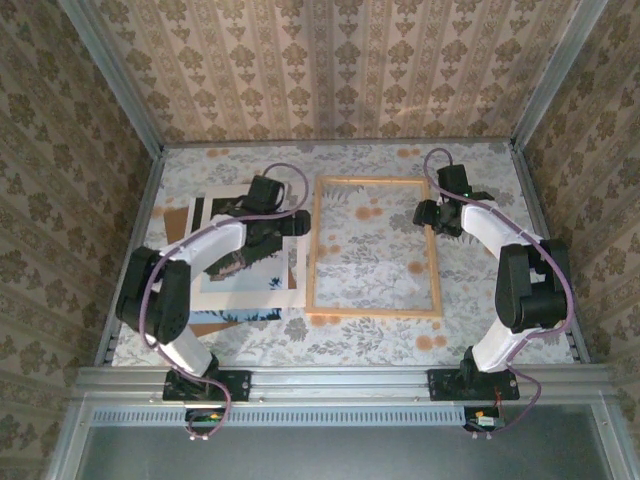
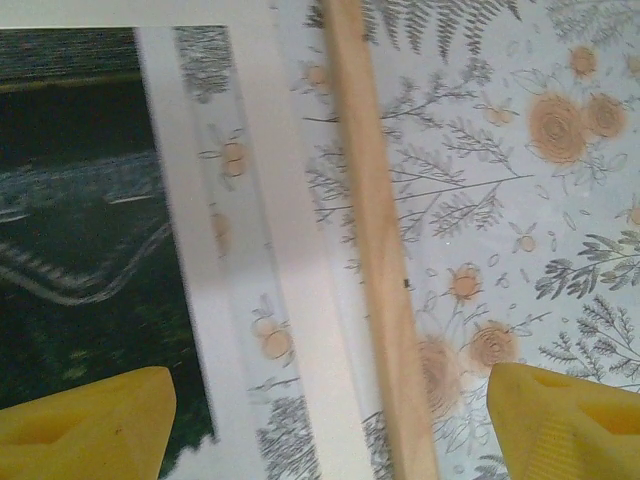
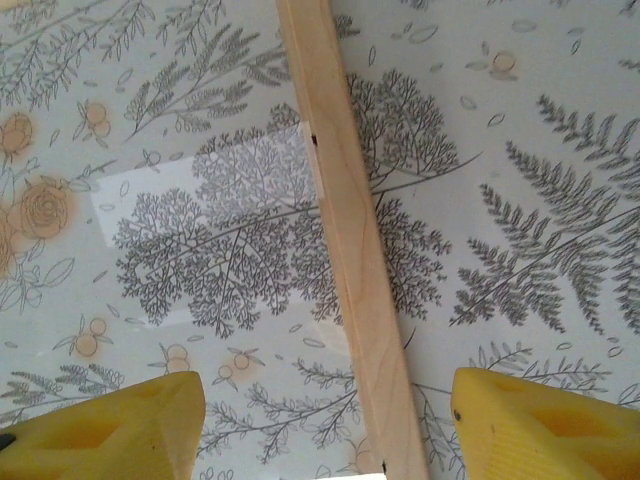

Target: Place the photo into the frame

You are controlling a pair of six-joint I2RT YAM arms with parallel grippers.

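The frame [image 1: 311, 250] lies flat in the middle of the table [image 1: 350, 350], and the flowered cloth shows right through its opening. The photo [image 1: 262, 283] lies flat to the left of it, close along the frame's left rail and partly under the left arm, with a brown board [image 1: 205, 327] peeking out beneath its near edge. The left gripper [image 1: 292, 225] hangs over the gap between the two. From its wrist camera its yellow fingers [image 2: 90, 425] stand wide apart, one above the dark green picture and the other over the cloth inside the frame, with the wooden rail and pale white strips between them. It has hold of nothing. I cannot tell which of those white strips belong to the print. The right gripper [image 1: 428, 215] hovers over the frame's right rail near its far end. Its fingers [image 3: 100, 430] are spread to either side of the rail, clear of the wood, and nothing is held there either.
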